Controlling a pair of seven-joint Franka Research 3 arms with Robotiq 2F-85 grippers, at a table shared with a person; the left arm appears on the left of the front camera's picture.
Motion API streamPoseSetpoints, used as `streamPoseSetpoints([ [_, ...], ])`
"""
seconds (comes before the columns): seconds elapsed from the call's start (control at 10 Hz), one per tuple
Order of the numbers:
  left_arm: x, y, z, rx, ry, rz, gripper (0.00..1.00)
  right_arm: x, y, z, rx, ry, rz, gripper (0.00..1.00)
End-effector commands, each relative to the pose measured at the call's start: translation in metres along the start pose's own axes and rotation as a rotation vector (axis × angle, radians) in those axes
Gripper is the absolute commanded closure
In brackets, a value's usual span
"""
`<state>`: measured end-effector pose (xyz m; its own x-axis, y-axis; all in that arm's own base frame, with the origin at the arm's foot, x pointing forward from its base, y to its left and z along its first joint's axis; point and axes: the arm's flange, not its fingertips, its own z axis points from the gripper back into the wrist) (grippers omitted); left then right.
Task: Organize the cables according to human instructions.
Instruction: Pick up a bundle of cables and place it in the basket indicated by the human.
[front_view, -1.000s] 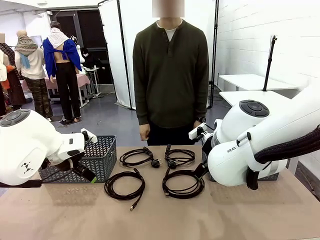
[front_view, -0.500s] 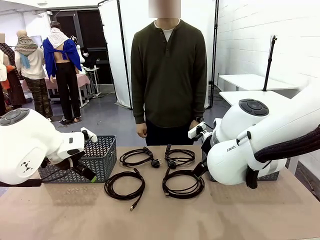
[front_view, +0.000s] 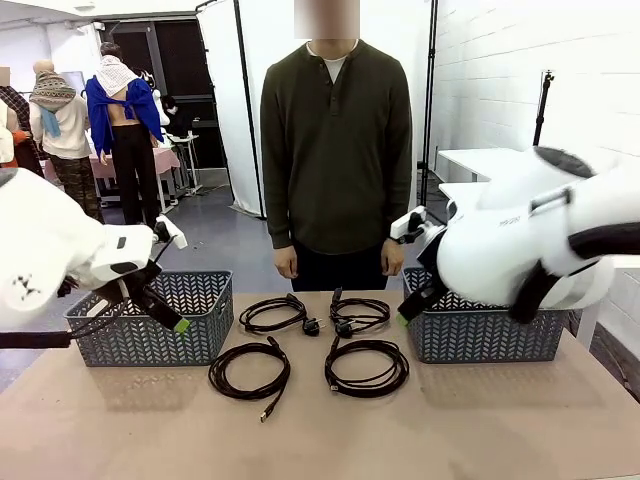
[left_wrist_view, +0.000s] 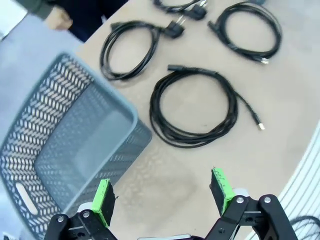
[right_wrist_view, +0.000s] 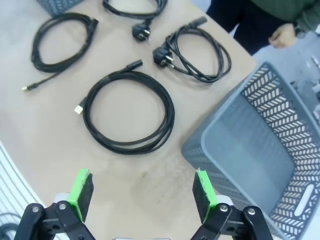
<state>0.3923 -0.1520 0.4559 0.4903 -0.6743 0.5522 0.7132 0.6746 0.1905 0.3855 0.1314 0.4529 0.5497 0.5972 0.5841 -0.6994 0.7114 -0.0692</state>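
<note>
Four black coiled cables lie mid-table: back left (front_view: 262, 326), back right (front_view: 360, 302), front left (front_view: 213, 376), front right (front_view: 366, 392). The human (front_view: 335, 150) stands at the far side, arms hanging. My left gripper (front_view: 172, 318) hovers open over the left basket's near corner; its wrist view has the front left coil (left_wrist_view: 156, 110) just beyond the open gripper (left_wrist_view: 162, 192). My right gripper (front_view: 408, 312) hangs open by the right basket, and the front right coil (right_wrist_view: 169, 115) lies ahead of the gripper (right_wrist_view: 142, 192). Neither holds anything.
A grey lattice basket (front_view: 205, 315) stands at the table's left, and another basket (front_view: 490, 340) at the right. Bare tabletop stretches in front of the coils to the near edge.
Both arms have risen, uncovering more of the two baskets. The grippers stay open. The cables have not moved.
</note>
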Motion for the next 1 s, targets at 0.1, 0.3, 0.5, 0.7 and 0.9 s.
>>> streamPoseSetpoints([
  [0.1, 0.012, 0.026, 0.028, -0.211, -0.033, -0.153, 0.00, -0.022, -0.037, 0.032, 0.123, -0.061, 0.119, 0.00],
  [0.3, 0.014, 0.036, 0.039, -0.278, -0.054, -0.212, 0.00, -0.032, -0.050, 0.043, 0.143, -0.094, 0.154, 0.00],
  [0.5, 0.007, 0.037, 0.040, -0.292, -0.060, -0.217, 0.00, -0.032, -0.049, 0.044, 0.073, -0.096, 0.152, 0.00],
  [0.7, 0.011, 0.032, 0.046, -0.275, -0.058, -0.211, 0.00, -0.031, -0.049, 0.053, 0.103, -0.073, 0.132, 0.00],
  [0.9, 0.011, 0.032, 0.046, -0.275, -0.058, -0.211, 0.00, -0.031, -0.049, 0.053, 0.103, -0.073, 0.132, 0.00],
])
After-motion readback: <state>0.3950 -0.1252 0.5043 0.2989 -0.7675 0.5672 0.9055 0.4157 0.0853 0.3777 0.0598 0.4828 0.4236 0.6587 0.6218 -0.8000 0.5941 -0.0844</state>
